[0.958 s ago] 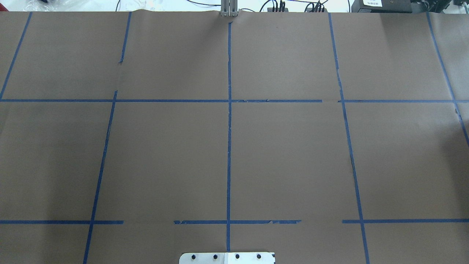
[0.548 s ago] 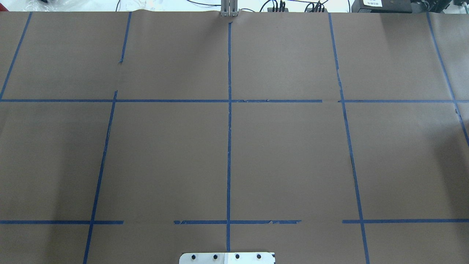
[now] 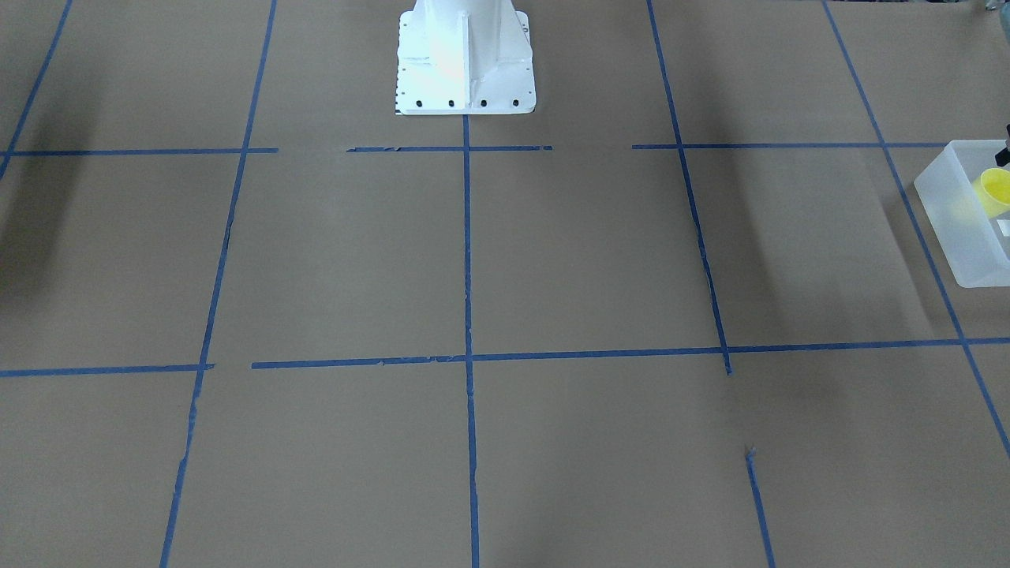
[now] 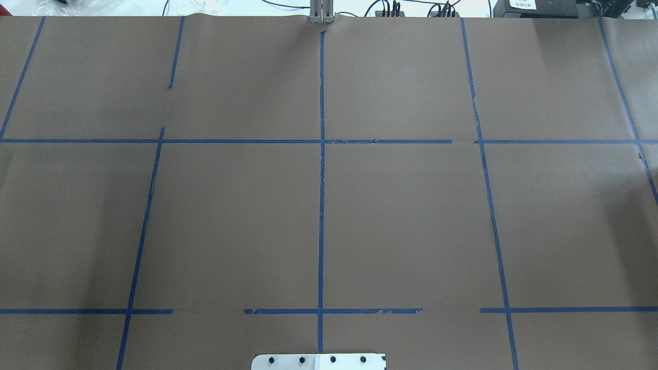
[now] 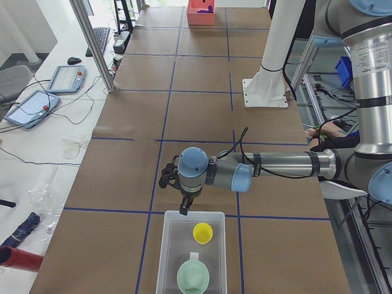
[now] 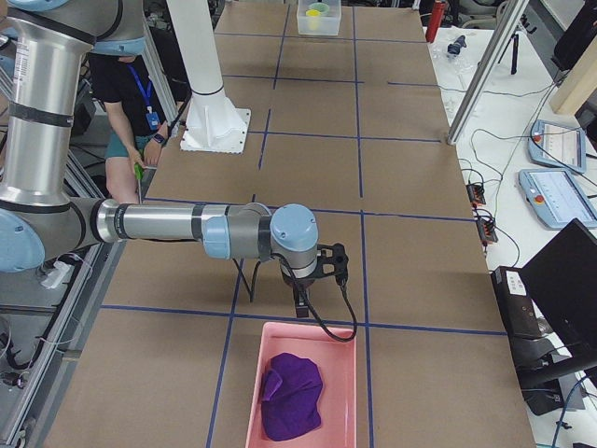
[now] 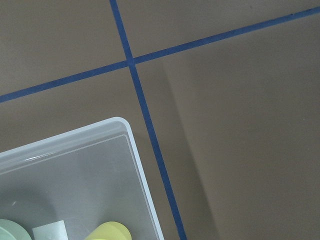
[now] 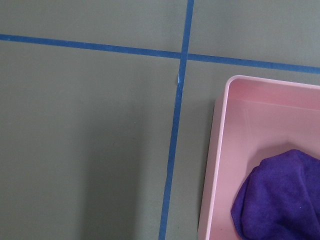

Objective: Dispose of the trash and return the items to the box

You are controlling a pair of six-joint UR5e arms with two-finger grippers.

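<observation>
The frosted white box (image 5: 171, 257) stands at the table's left end. The yellow cup (image 5: 203, 233) and the mint-green bowl (image 5: 193, 275) are inside it. The box also shows at the front-facing view's right edge (image 3: 959, 229) with the cup (image 3: 993, 192) in it. The left wrist view looks down on the box's corner (image 7: 120, 150), the cup's rim (image 7: 112, 231) and the bowl's edge (image 7: 7, 230). My left gripper (image 5: 183, 208) hangs just above the box's near rim. My right gripper (image 6: 300, 301) hangs beside the pink tray's rim. I cannot tell whether either is open or shut.
A pink tray (image 6: 336, 345) holding a purple cloth (image 6: 291, 392) stands at the table's right end; it also shows in the right wrist view (image 8: 215, 165). The white robot base (image 3: 465, 63) stands at the table's middle edge. A person (image 6: 131, 93) stands behind the robot.
</observation>
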